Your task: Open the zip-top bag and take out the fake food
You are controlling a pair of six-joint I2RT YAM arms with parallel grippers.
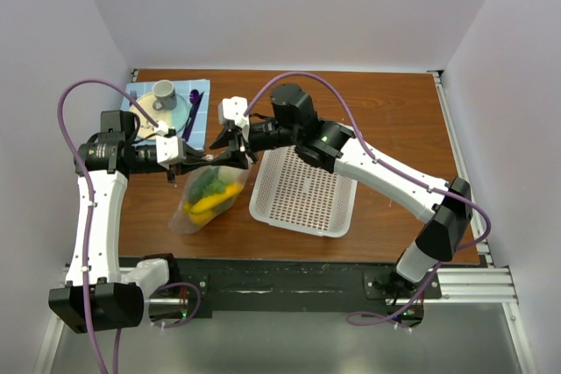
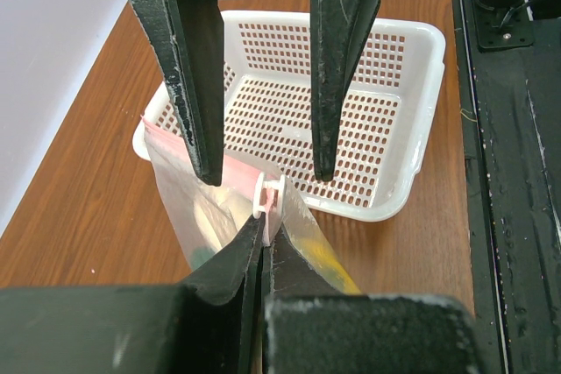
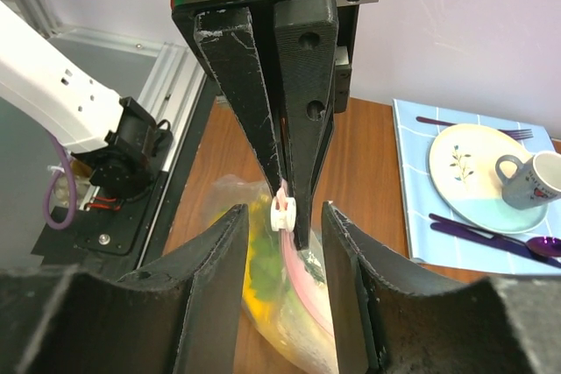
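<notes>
Beside basket (image 1: 263, 212): zip-top bag (image 1: 209, 199) (pink-edged)

White mesh basket (image 1: 302, 192) sits on brown wooden table (image 1: 386, 120), right of centre. Blue placemat (image 3: 412, 172) at far left corner holds a plate (image 3: 473, 164), mug (image 3: 535, 179) on plate, purple fork (image 3: 478, 127), purple spoon (image 3: 526, 243).
</notes>
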